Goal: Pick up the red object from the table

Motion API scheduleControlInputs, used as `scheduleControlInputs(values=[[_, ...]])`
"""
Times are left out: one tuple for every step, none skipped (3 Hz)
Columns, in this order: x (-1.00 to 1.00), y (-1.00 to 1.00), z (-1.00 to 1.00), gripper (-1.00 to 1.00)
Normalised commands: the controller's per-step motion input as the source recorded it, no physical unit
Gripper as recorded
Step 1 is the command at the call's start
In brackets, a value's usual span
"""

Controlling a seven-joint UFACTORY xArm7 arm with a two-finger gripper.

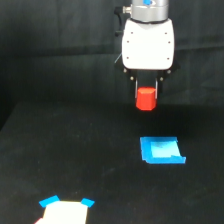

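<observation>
The fingers (146, 91) are clamped on the red object (146, 99), one dark finger showing on each side of its top. The red object hangs below the white gripper body (148, 44), narrower than it, with its lower part sticking out beneath the fingertips. It looks lifted clear of the bench (75, 150), though the single view does not settle how high. Above the white body sits a grey wrist joint (147, 10) with a blue spot on top, cut off by the frame's upper edge. Below the red object and a little toward the exterior view's right, a bright blue patch (162, 150) lies flat on the black bench. Near the bottom edge, toward the exterior view's left, a whitish piece (64, 212) with blue tape at its upper corners lies on the bench
</observation>
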Motion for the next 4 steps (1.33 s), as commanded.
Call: scheduleControlInputs(values=[[-0.14, -0.26, -0.36, -1.0], [-0.02, -0.16, -0.03, -1.0], [-0.23, -0.01, 0.07, -0.75], [-0.07, -0.25, 0.74, -0.82]])
